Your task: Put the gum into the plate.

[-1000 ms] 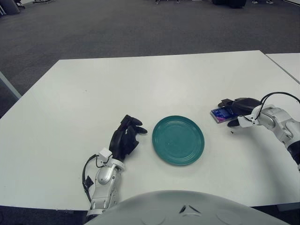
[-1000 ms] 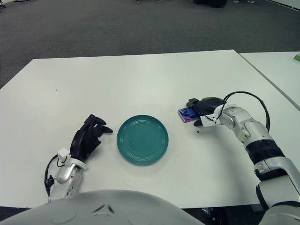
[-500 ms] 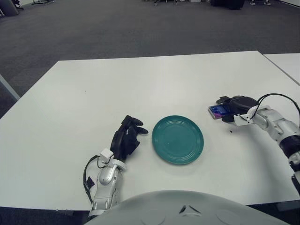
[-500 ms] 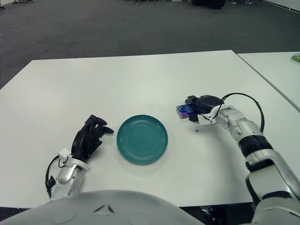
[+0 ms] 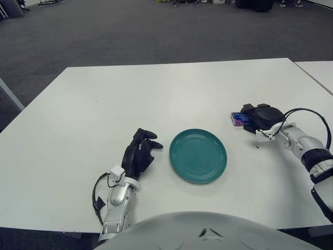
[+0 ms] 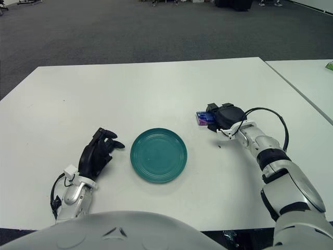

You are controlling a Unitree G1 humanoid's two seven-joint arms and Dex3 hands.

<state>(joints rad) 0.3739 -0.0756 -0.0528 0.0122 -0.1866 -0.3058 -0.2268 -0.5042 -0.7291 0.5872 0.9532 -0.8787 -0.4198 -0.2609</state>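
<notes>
The gum is a small blue and purple pack [image 5: 238, 119] at the right of the white table [image 5: 156, 94], to the right of the plate and a little farther back. My right hand [image 5: 258, 116] has its fingers closed over the pack's right end, low at the table surface. I cannot see if the pack touches the table. The teal plate [image 5: 198, 155] lies empty at the table's middle front. My left hand [image 5: 139, 152] rests on the table just left of the plate, fingers relaxed and holding nothing.
A second white table [image 5: 318, 69] stands at the far right, across a narrow gap. Grey carpet [image 5: 130, 31] lies beyond the table's far edge. My own torso [image 5: 208, 232] covers the near edge.
My right hand has moved slightly away from me and to the left, and the gum pack has moved with it. My left hand and the plate have stayed put.
</notes>
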